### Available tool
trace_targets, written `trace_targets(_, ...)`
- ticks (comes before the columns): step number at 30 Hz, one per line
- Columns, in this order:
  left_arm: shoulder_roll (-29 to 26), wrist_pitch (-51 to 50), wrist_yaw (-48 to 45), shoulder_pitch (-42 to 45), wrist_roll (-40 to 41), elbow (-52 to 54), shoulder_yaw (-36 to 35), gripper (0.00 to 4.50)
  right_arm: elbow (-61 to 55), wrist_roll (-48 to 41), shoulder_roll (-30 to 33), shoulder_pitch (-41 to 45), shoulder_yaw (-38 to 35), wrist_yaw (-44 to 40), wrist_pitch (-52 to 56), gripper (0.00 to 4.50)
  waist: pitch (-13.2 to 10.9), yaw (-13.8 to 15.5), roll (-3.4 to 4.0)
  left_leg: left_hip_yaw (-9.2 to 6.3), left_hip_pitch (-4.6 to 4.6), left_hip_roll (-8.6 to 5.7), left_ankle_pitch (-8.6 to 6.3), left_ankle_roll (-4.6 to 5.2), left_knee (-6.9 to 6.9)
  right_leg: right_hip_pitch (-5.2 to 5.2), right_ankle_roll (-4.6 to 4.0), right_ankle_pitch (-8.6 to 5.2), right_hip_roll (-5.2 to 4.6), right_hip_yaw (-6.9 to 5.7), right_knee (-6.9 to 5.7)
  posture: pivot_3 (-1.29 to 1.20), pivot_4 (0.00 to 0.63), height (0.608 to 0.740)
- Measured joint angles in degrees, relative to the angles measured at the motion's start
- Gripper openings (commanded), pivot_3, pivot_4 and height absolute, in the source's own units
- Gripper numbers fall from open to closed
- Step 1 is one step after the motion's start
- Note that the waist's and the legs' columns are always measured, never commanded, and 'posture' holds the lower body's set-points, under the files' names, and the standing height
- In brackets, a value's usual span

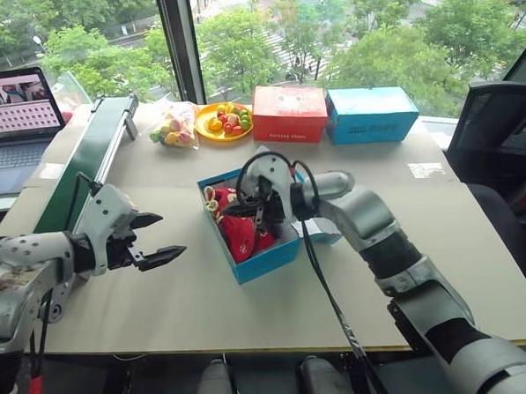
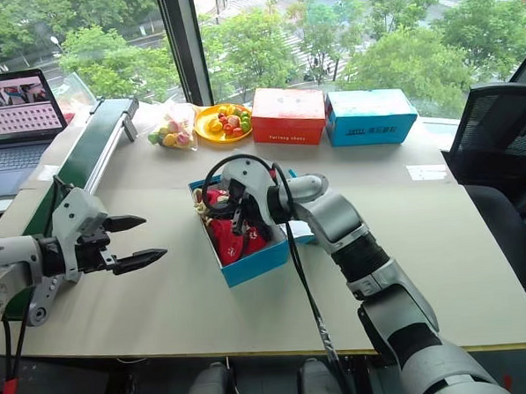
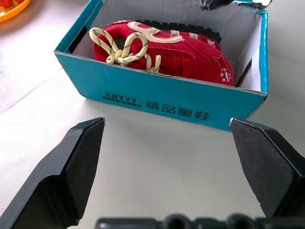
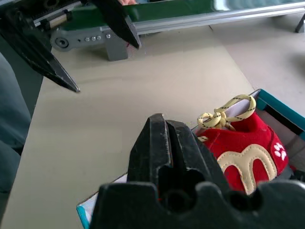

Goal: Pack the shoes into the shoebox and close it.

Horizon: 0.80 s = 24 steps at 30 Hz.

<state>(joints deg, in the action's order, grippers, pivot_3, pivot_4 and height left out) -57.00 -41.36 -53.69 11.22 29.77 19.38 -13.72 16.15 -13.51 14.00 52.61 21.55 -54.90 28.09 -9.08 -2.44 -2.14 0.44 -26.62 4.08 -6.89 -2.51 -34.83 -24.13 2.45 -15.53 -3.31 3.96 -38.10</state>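
We see the shoes (image 1: 243,232) inside the open shoebox (image 1: 271,260) at table centre. Our right gripper (image 4: 164,143), pinched empty, should catch the lid at three o'clock; left gripper (image 1: 150,238) gapes empty.

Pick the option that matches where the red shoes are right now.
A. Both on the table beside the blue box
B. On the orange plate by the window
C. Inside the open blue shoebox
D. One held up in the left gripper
C: the shoes lie inside the open shoebox, their red uppers and cream laces showing above its blue wall; the left gripper hangs open and empty beside it.
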Motion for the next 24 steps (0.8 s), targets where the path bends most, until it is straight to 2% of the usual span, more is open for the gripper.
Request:
trace_targets(7,0.0,-1.3,0.3,-2.3,1.3,2.1,-1.8,4.5,26.9,8.7,-4.1,8.2,0.3,0.6,-18.3,0.05,0.0,-0.1,0.0,0.0,0.01,0.0,0.0,0.0,0.05,-0.02,0.0,0.0,0.0,-0.01,0.01,0.0,0.15,0.74)
trace_targets(12,0.0,-1.9,0.9,-2.4,2.0,3.2,-2.5,4.5,40.1,15.7,-7.8,10.9,2.4,3.8,-30.2,0.05,0.0,-0.2,0.01,0.0,0.01,0.0,0.0,-0.01,0.04,0.0,0.0,0.0,0.0,0.0,0.0,0.0,0.15,0.74)
trace_targets(19,0.1,-2.7,1.3,-0.9,2.1,3.6,-1.1,4.5,43.8,26.4,-8.1,11.9,7.2,9.5,-41.6,0.05,0.0,0.0,0.02,0.0,0.56,0.01,-0.01,-0.02,0.06,0.49,-0.01,-0.01,0.0,-0.01,-0.02,0.0,0.15,0.74)
trace_targets(24,1.1,-2.0,0.1,4.2,1.7,1.4,3.9,4.5,38.1,26.8,-6.6,9.4,5.2,10.6,-41.6,0.05,0.0,0.3,0.02,-0.04,0.76,0.01,-0.01,-0.02,0.09,0.75,-0.03,-0.04,0.0,-0.05,0.0,0.0,0.15,0.74)
